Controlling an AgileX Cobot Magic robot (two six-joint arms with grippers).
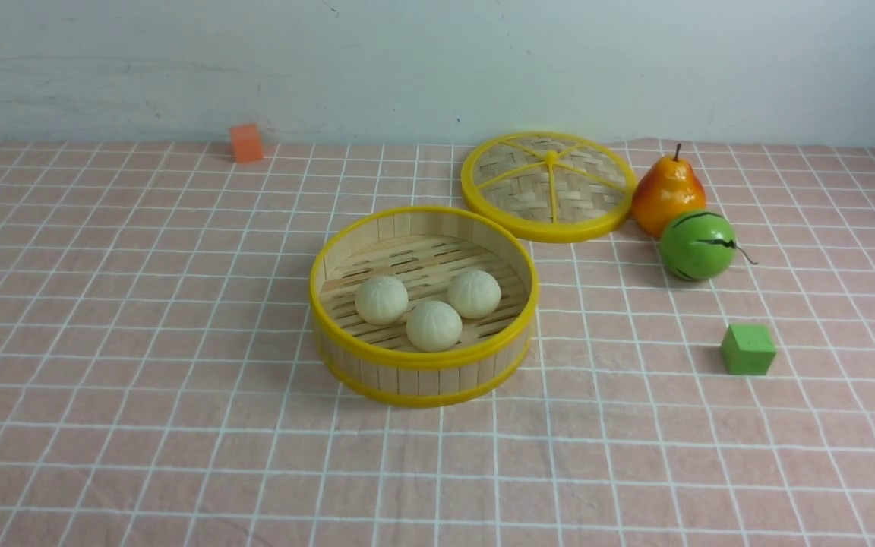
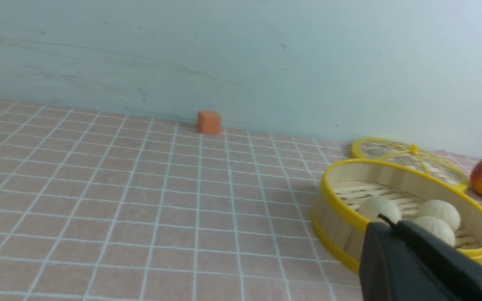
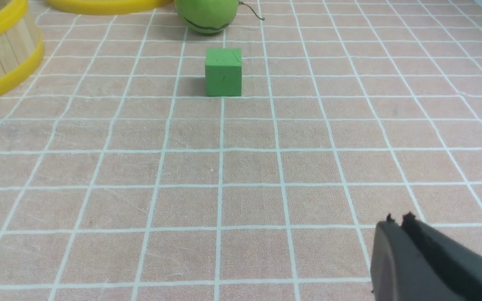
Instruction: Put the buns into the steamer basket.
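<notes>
Three cream-white buns lie inside the steamer basket at the table's middle: one on the left, one in front, one on the right. The basket and its buns also show in the left wrist view. My left gripper is shut and empty, pulled back on the near left of the basket. My right gripper is shut and empty, over bare cloth well short of the green cube. Neither gripper shows in the front view.
The woven lid lies behind the basket to the right. A pear, a green striped ball fruit and a green cube stand at the right. An orange cube sits by the back wall.
</notes>
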